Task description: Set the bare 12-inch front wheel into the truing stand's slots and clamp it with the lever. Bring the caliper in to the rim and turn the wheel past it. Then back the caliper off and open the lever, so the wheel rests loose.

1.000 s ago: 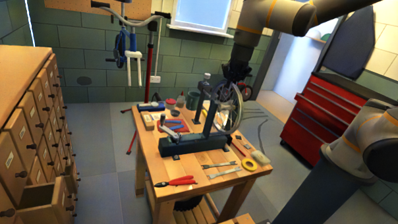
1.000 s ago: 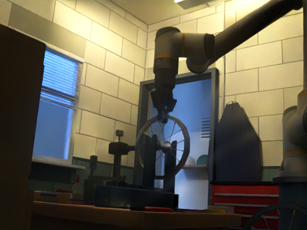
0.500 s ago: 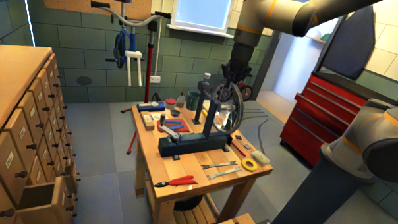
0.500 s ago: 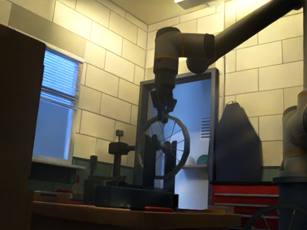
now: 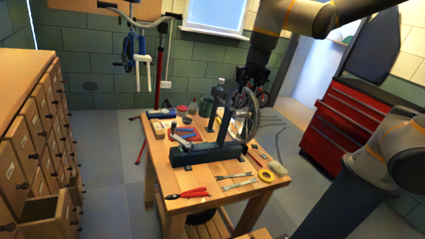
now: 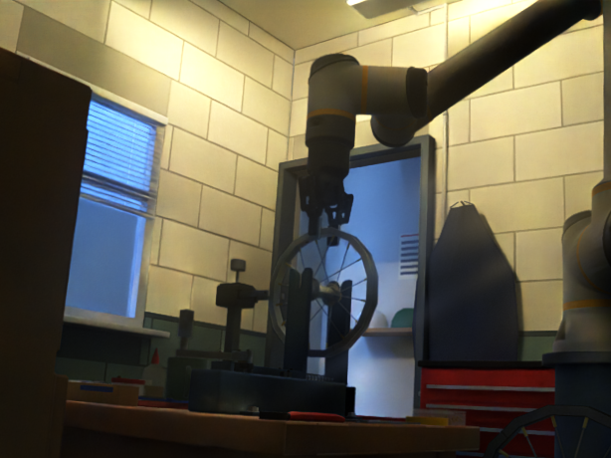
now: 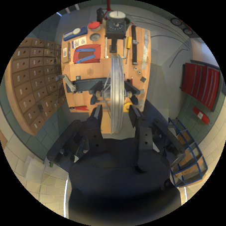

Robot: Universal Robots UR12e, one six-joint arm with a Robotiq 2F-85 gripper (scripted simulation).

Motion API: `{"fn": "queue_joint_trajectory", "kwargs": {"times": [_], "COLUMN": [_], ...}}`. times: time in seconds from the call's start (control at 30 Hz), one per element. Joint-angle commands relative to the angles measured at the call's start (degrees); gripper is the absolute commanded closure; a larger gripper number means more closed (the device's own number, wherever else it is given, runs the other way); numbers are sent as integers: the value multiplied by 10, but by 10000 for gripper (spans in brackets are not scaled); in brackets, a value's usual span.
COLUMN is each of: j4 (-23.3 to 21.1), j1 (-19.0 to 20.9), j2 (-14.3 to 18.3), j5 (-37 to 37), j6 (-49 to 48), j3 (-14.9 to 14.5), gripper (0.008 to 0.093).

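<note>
Part of the left side of the bare wheel (image 5: 242, 114) (image 6: 323, 291) (image 7: 117, 95) is hidden behind the truing stand's near upright in the side camera. The wheel stands upright with its axle in the slots of the dark blue truing stand (image 5: 207, 151) (image 6: 271, 388) (image 7: 99, 85) on the wooden workbench. My gripper (image 5: 248, 82) (image 6: 326, 219) (image 7: 115, 115) is straight above the top of the rim, open, holding nothing; the rim runs between its fingers. The silver clamp lever (image 5: 180, 139) (image 7: 67, 83) sticks out at the stand's left end. The caliper post (image 5: 217, 93) (image 6: 236, 298) (image 7: 115, 26) stands beyond the wheel.
A wooden drawer cabinet (image 5: 31, 133) fills the left side, one low drawer pulled out. A red tool chest (image 5: 348, 119) stands to the right. Wrenches (image 5: 234, 175), red pliers (image 5: 188, 194), a yellow tape roll (image 5: 266, 175) and a red tray (image 5: 185, 134) lie on the bench.
</note>
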Motion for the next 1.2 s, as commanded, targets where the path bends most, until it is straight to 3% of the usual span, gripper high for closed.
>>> {"fn": "queue_joint_trajectory", "kwargs": {"times": [0.0, 0.6, 1.17], "j4": [0, 6, 56], "j1": [0, 0, 0], "j2": [0, -4, -30], "j5": [0, 0, 0], "j6": [0, 0, 0], "j3": [0, -3, -27], "gripper": [434, 434, 434]}}
